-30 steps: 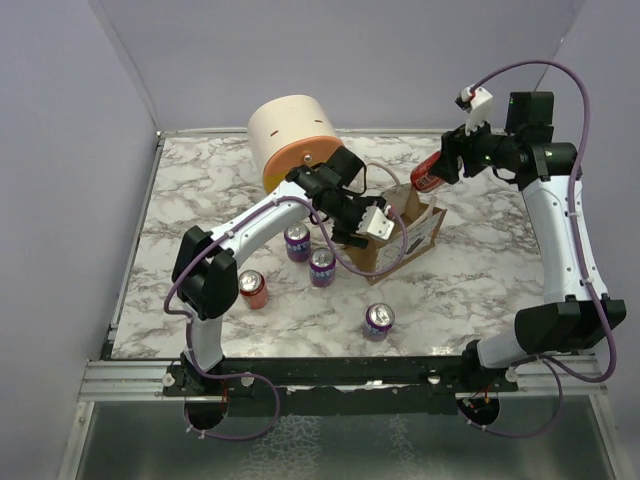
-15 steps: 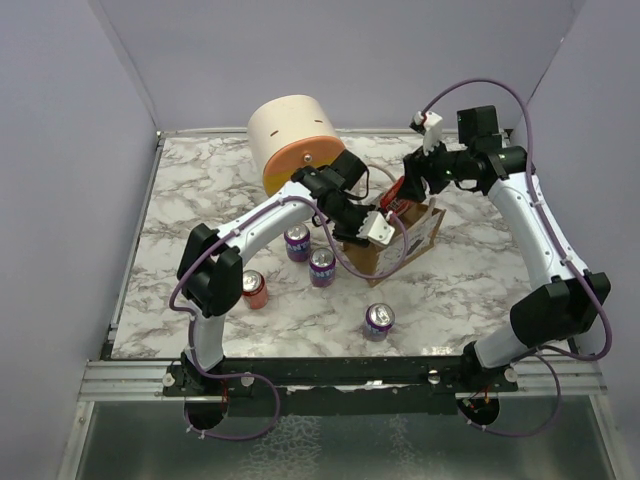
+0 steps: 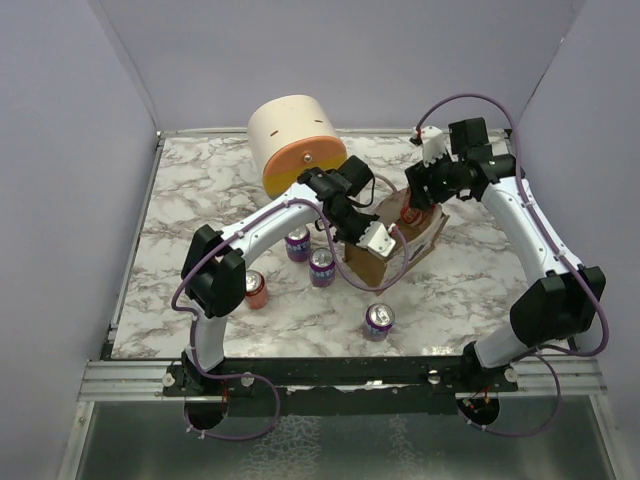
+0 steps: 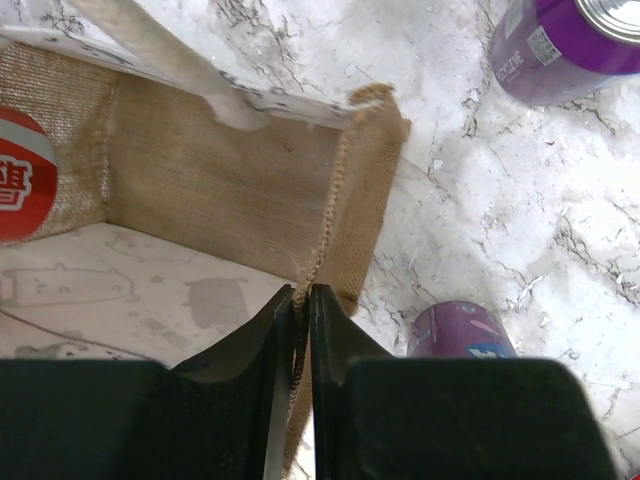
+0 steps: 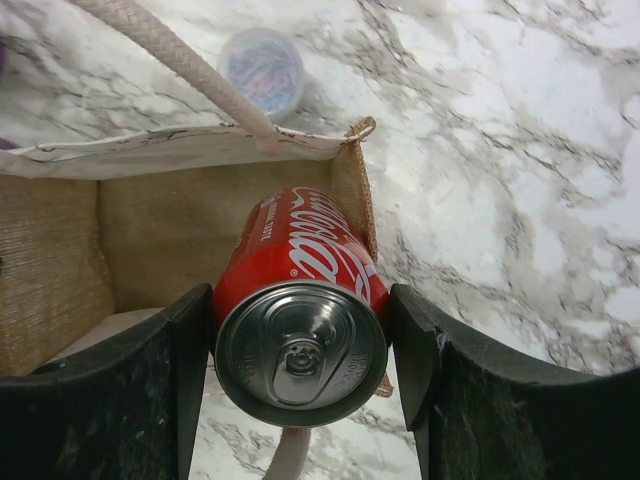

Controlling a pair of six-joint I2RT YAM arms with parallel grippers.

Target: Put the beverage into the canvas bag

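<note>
1. I see the canvas bag (image 5: 160,235) as tan-brown woven cloth, with a cream rope handle (image 5: 170,50) and two white panels.
2. The beverage (image 5: 300,250) is red with white script and a silver top.
3. My table (image 3: 200,200) is white marble veined grey.
4. One loose can (image 3: 378,319) is purple, another can (image 3: 254,289) orange-red.
5. The cylinder (image 3: 290,135) is cream, its face orange.

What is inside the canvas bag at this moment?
Only the red can, held by the right gripper, with its lower end inside. The rest of the bag that shows is bare; the part under the can is hidden.
</note>
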